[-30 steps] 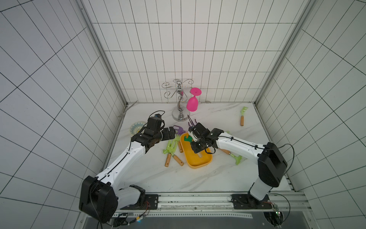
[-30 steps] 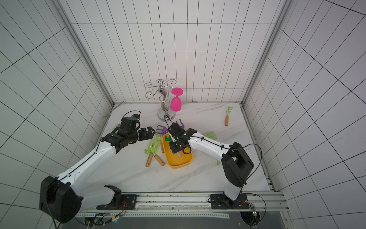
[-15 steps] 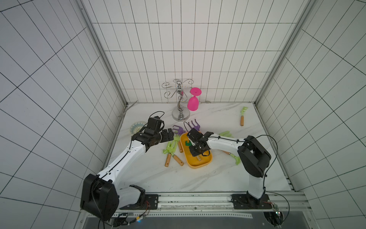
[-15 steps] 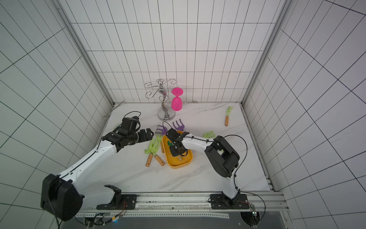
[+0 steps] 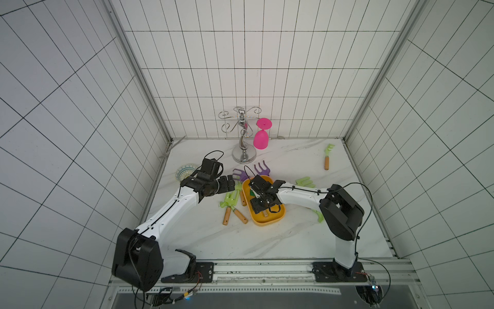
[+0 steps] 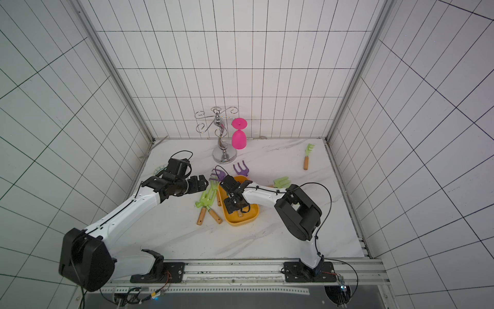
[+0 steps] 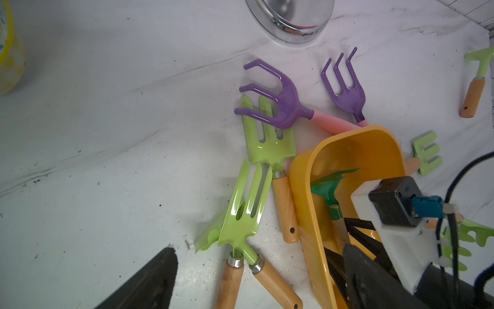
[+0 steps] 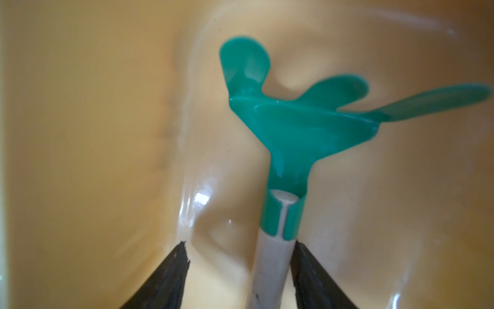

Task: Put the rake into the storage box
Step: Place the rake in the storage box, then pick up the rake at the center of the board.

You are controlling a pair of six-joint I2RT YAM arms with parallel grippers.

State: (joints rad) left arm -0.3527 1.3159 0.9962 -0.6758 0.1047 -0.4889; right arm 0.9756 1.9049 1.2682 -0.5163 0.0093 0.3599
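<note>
Right wrist view shows one green rake inside one storage box, right tool released around it.

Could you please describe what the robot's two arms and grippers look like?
The left arm and right arm are white shells with bulky black joints, on black bases bolted to a silver rail. A thin black cable loops off each. The left gripper and right gripper are black, with tapering wedge-shaped fingers. A white bracket with a blue plug sits at the right wrist.
</note>
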